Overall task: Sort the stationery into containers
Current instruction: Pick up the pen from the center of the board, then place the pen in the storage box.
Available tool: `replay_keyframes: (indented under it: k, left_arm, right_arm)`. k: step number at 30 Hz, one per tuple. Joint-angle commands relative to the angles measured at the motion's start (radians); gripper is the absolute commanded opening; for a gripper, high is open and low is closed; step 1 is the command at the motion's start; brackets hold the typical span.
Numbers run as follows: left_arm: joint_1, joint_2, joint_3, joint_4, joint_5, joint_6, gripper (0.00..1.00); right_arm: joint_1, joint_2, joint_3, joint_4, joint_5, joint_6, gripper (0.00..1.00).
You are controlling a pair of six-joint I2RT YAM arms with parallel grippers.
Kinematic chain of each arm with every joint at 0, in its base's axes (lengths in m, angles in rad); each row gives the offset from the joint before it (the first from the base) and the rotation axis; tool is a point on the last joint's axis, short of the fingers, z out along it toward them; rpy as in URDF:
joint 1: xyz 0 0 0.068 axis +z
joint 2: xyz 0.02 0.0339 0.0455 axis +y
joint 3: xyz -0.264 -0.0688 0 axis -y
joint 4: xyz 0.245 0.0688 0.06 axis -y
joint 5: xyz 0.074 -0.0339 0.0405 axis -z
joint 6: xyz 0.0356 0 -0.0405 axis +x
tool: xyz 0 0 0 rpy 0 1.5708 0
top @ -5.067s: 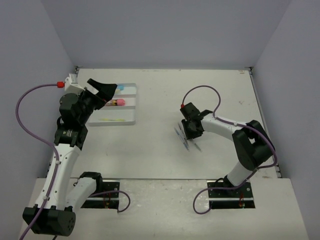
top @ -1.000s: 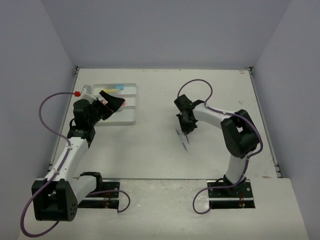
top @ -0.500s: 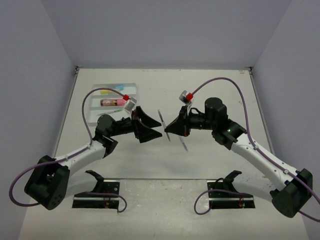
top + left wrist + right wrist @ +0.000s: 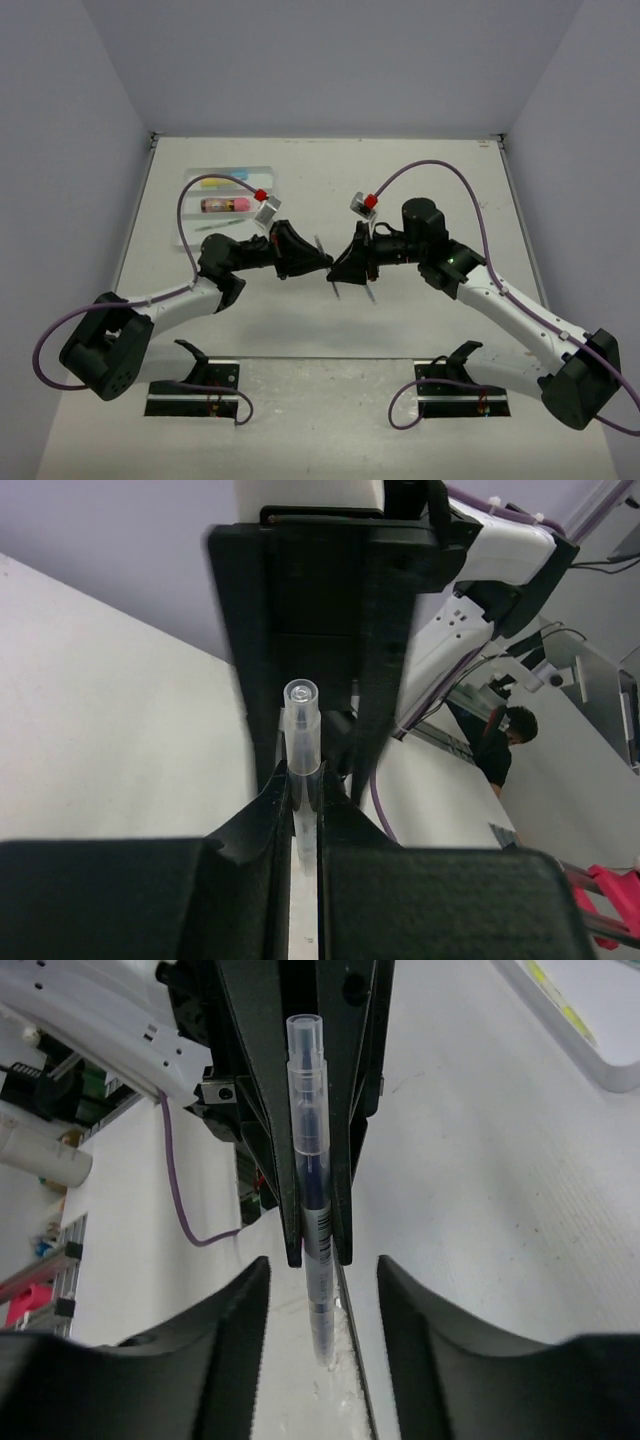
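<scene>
I work on a white table [image 4: 440, 170] boxed in by plain lavender-grey walls: a back wall [image 4: 330, 70], a left wall [image 4: 60, 200] and a right wall [image 4: 590, 180]. The light is soft and even. Beyond the table, a dark-haired person [image 4: 512, 730] sits among blurred equipment.

Both arms stretch in mid-air toward the centre, grippers meeting tip to tip. The left arm [image 4: 170, 298] reaches in from 7 o'clock, wrist pointing toward 3 o'clock; the left gripper [image 4: 322, 262] is clamped tight on a clear pen [image 4: 300, 730]. The right arm [image 4: 510, 305] reaches in from 5 o'clock, pointing toward 9 o'clock; the right gripper [image 4: 340, 270] stands parted, its fingers [image 4: 240, 1310] apart from the pen on either side.
</scene>
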Motion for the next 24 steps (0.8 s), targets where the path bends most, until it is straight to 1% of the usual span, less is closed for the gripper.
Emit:
replay_keyframes:
  k: [1, 2, 3, 4, 5, 6, 7, 8, 10, 12, 14, 15, 17, 18, 20, 22, 24]
  left_arm:
    - [0.009, -0.04, 0.074, -0.198, -0.122, 0.08, 0.0]
    - [0.016, -0.057, 0.092, -0.302, -0.245, 0.124, 0.0]
    - [0.027, -0.077, 0.135, -0.467, -0.424, 0.146, 0.0]
    - [0.047, -0.095, 0.186, -0.678, -0.602, 0.137, 0.0]
    - [0.08, -0.1, 0.22, -0.916, -0.756, 0.098, 0.0]
    - [0.13, -0.1, 0.25, -1.119, -0.891, 0.017, 0.0]
    - [0.198, -0.093, 0.276, -1.286, -1.007, -0.109, 0.0]
    - [0.258, -0.092, 0.286, -1.403, -1.083, -0.217, 0.0]
    - [0.344, -0.116, 0.241, -1.441, -1.138, -0.441, 0.0]
    - [0.403, -0.146, 0.163, -1.375, -1.163, -0.517, 0.0]
    - [0.455, -0.167, 0.088, -1.292, -1.215, -0.634, 0.0]
    - [0.462, -0.158, 0.094, -1.304, -1.258, -0.665, 0.0]
    - [0.485, -0.118, 0.131, -1.321, -1.308, -0.686, 0.0]
    - [0.512, -0.075, 0.188, -1.335, -1.311, -0.672, 0.0]
    - [0.566, -0.003, 0.211, -1.346, -1.286, -0.666, 0.0]
    - [0.607, 0.023, 0.205, -1.332, -1.255, -0.67, 0.0]
    - [0.634, 0.055, 0.185, -1.293, -1.216, -0.662, 0.0]
  right_arm:
    - [0.004, -0.026, -0.004, -0.032, 0.227, -0.005, 0.83]
    - [0.004, -0.051, -0.027, -0.045, 0.333, 0.01, 0.95]
    - [0.004, -0.079, -0.057, -0.063, 0.5, 0.049, 0.99]
    - [0.004, -0.102, -0.083, -0.086, 0.685, 0.101, 0.99]
    - [0.004, -0.117, -0.098, -0.124, 0.835, 0.154, 0.99]
    - [0.004, -0.127, -0.107, -0.153, 0.922, 0.184, 0.99]
    - [0.004, -0.134, -0.111, -0.173, 0.941, 0.187, 0.99]
    - [0.004, -0.137, -0.111, -0.192, 0.955, 0.188, 0.99]
    - [0.004, -0.131, -0.102, -0.235, 0.964, 0.182, 0.99]
    - [0.004, -0.126, -0.108, -0.247, 0.965, 0.181, 0.99]
    - [0.004, -0.123, -0.121, -0.243, 0.956, 0.18, 0.99]
    - [0.004, -0.12, -0.13, -0.24, 0.949, 0.18, 0.99]
    - [0.004, -0.103, -0.145, -0.242, 0.926, 0.173, 0.99]
    - [0.004, -0.075, -0.141, -0.261, 0.916, 0.157, 0.99]
    - [0.004, -0.004, -0.113, -0.322, 0.925, 0.142, 0.99]
    - [0.008, 0.086, -0.077, -0.38, 0.93, 0.126, 0.99]
    - [0.014, 0.143, -0.055, -0.405, 0.918, 0.11, 0.99]
